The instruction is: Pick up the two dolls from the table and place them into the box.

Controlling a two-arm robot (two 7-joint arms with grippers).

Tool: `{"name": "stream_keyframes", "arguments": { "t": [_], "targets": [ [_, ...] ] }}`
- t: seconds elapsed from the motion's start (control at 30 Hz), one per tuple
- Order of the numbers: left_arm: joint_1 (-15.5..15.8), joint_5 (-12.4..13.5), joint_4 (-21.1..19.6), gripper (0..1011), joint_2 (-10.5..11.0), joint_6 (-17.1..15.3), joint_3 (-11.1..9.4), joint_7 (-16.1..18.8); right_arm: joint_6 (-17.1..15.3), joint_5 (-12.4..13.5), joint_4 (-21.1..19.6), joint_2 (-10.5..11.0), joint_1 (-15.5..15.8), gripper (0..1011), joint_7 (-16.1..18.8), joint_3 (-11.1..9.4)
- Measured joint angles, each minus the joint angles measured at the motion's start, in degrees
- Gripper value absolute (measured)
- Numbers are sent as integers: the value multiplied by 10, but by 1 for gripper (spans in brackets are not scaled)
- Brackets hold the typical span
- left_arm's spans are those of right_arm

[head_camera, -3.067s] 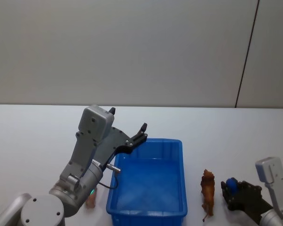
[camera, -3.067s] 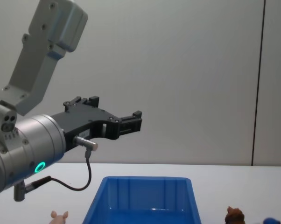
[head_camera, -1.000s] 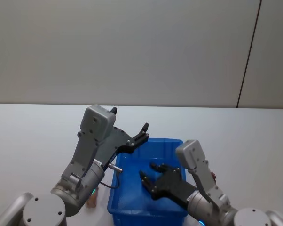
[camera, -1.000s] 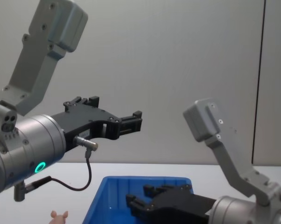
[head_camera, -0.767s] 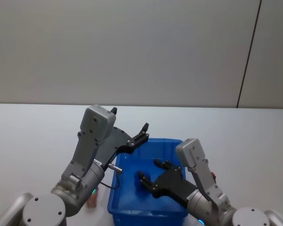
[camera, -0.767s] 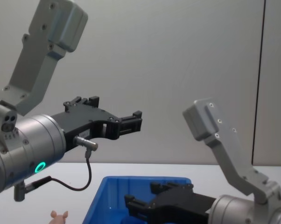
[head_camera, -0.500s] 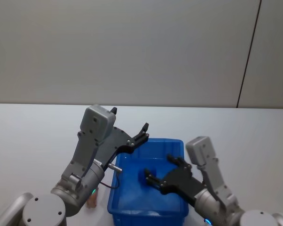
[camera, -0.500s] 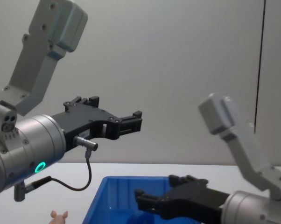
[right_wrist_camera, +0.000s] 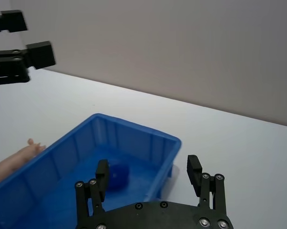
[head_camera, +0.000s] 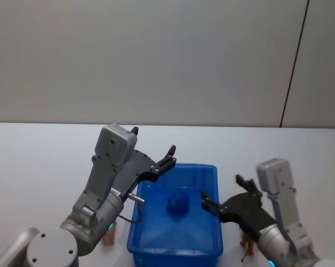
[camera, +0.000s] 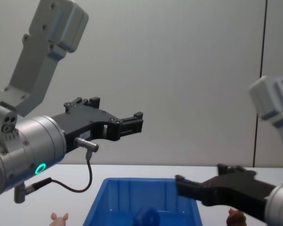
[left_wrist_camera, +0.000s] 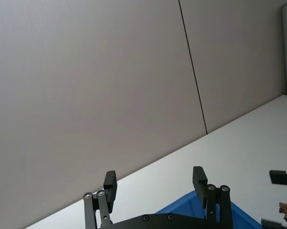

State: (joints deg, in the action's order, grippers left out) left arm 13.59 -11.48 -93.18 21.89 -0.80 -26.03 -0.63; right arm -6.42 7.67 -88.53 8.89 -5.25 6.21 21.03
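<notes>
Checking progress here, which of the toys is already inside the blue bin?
The dark blue rounded doll, lying inside the bin. The pink pig is on the table left of the bin, the brown animal on its right.
</notes>
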Motion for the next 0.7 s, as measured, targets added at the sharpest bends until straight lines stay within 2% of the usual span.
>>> {"name": "stream_keyframes", "arguments": {
  "t": [0.33, 0.7],
  "targets": [
    [0, 0, 0, 1001, 0, 0, 0, 0, -28, 3, -58, 22, 43, 1001, -86, -10],
    [0, 0, 0, 1001, 0, 0, 0, 0, -56, -1, -88, 34, 79, 1001, -140, -13]
  ]
}}
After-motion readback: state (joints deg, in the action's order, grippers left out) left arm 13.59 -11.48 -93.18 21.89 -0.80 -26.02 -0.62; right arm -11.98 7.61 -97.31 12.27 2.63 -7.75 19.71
